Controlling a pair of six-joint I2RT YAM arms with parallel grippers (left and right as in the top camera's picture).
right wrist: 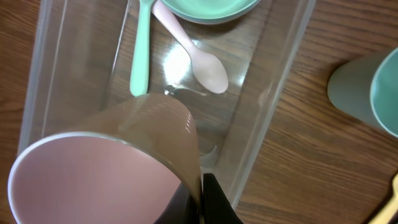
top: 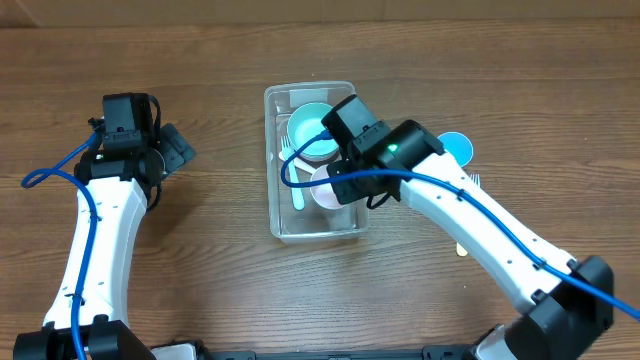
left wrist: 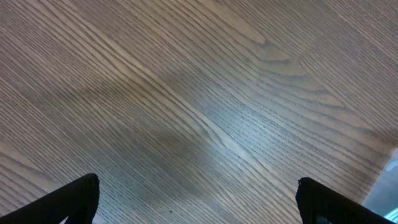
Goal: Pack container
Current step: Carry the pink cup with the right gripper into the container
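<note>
The clear container [top: 285,228] stands mid-table and holds a light green bowl [top: 305,122], a green utensil [top: 297,195] and a pink spoon [right wrist: 198,59]. My right gripper [right wrist: 200,199] is shut on the rim of a pink cup [right wrist: 93,177], held inside the container [right wrist: 273,99] over its near end; the cup also shows in the overhead view [top: 325,187]. My left gripper [left wrist: 198,199] is open and empty above bare wood, left of the container in the overhead view [top: 178,150].
A light-blue cup [top: 457,147] sits right of the container, partly hidden by my right arm, and shows in the right wrist view [right wrist: 373,87]. A yellowish fork [top: 476,181] lies near it.
</note>
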